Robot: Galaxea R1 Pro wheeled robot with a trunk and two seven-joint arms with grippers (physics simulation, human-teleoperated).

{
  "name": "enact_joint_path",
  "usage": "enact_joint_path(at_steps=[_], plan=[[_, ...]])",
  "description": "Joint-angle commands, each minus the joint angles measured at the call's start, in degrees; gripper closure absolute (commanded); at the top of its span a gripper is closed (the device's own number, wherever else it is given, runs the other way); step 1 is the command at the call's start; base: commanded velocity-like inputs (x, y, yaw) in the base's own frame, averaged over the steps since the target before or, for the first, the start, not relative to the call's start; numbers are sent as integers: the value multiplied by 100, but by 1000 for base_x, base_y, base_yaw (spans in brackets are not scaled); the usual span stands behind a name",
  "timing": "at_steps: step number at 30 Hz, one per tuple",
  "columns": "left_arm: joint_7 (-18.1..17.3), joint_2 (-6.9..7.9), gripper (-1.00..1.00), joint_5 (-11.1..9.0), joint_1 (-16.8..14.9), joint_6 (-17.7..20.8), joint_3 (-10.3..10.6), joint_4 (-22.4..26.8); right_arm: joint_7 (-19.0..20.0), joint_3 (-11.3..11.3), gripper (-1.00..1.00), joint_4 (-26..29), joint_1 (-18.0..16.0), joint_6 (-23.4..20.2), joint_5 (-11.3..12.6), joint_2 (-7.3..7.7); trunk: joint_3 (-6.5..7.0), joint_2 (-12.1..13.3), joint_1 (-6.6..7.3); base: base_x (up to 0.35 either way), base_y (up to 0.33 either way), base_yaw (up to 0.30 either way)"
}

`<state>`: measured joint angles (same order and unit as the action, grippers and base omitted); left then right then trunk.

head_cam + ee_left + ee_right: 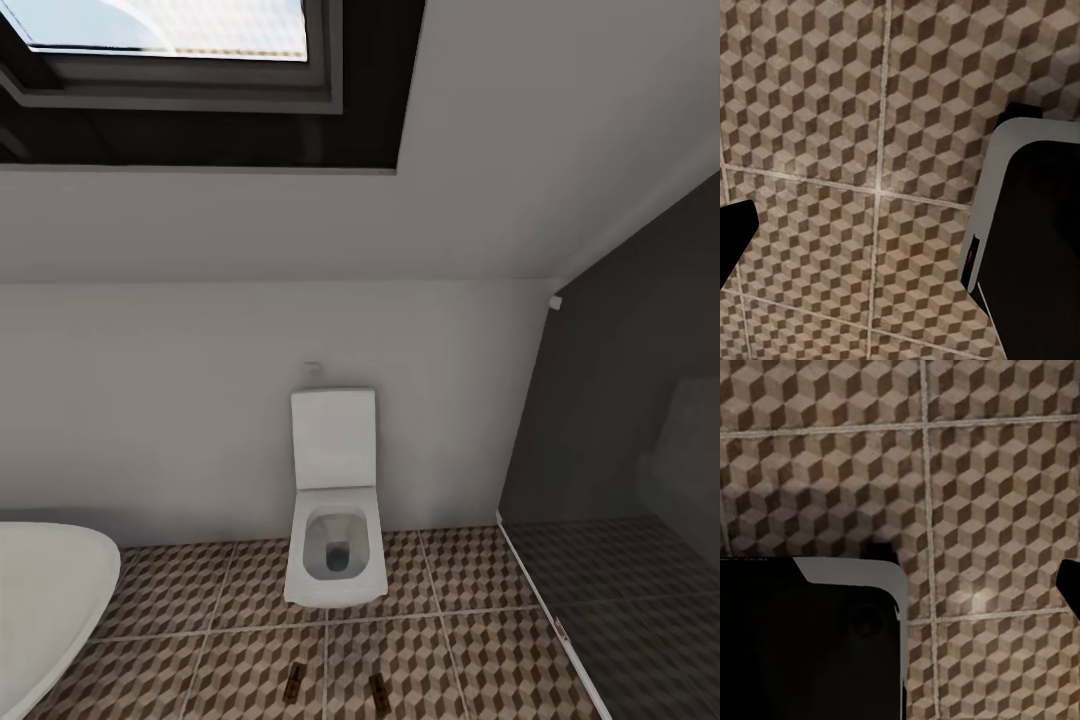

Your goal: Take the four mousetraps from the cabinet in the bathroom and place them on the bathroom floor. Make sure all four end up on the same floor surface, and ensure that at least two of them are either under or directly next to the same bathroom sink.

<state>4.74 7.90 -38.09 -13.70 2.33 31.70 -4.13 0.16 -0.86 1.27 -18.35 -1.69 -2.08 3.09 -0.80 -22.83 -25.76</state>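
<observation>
Two mousetraps [295, 682] [378, 687] lie on the floor [480, 660] before the toilet [335, 520] (no sink near); rolling forward could crush them. Jaws' state: cannot tell.

Both wrist cameras point straight down. In the left wrist view, one dark fingertip [733, 238] of the left gripper pokes in at the frame edge, opposite a black robot body panel with a pale grey rim [1035, 240] (a small red mark sits on its edge). In the right wrist view, one dark fingertip [1070, 585] shows, opposite a similar grey-rimmed black panel [810, 637].
</observation>
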Motion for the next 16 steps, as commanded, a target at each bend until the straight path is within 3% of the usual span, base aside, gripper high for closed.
enact_joint_path(at_steps=[1,8,16], plan=[[10,0,-100,-40,-4,22,48,0,2,-11,-100,5,-2,152,-22,-35,-9,-9,-3,0,0,0],[9,-1,-100,-40,-2,20,47,0,2,-11,-100,5,-2,721,-28,-68,-9,-9,-3,0,0,0],[9,-1,-100,-40,-1,20,47,0,2,-11,-100,4,-2,853,-29,-71,-9,-9,-3,0,0,0]])
